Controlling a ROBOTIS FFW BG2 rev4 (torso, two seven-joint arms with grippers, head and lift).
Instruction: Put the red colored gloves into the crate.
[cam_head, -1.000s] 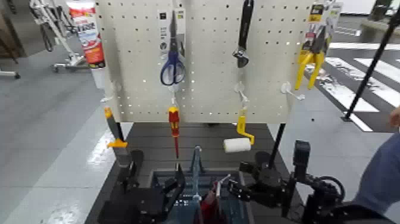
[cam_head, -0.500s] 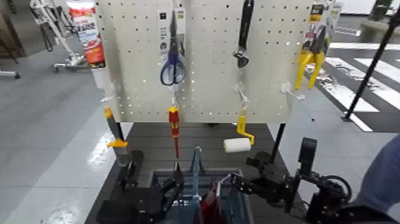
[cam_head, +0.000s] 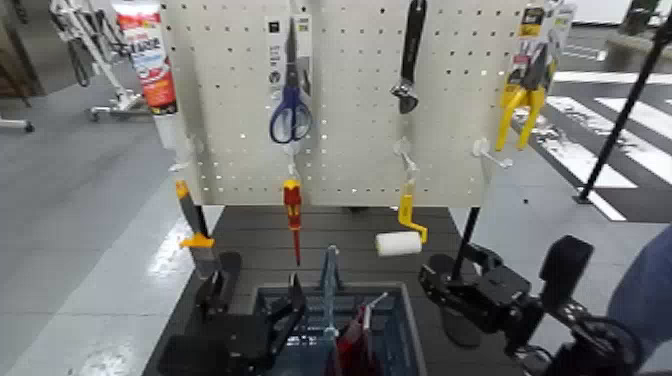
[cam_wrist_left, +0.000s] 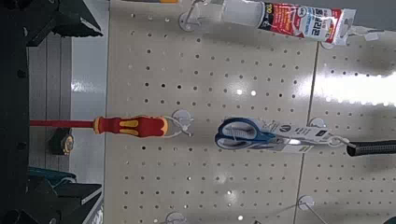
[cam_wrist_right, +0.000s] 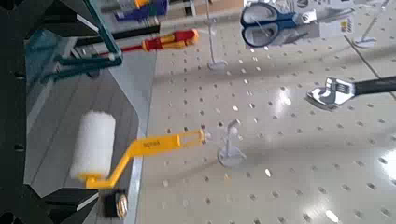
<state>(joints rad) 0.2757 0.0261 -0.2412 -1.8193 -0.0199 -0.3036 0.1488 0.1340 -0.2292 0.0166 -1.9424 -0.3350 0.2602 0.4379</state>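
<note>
From where I stand, the left pincer (cam_head: 288, 310) hovers at the left part of the crate (cam_head: 407, 318), spread open with nothing between its tips. The red colored gloves (cam_head: 352, 345) lie inside the crate, just right of its upright handle (cam_head: 331, 285). Farther right, outside the rim, the right pincer (cam_head: 436, 282) hangs empty and spread, below the paint roller (cam_head: 399, 243).

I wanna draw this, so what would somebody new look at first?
Probably the blue scissors, hanging high on the pegboard, with the red and yellow screwdriver just below. Next, maybe the yellow-handled paint roller low on the board's right, and the red gloves down in the crate.
</note>
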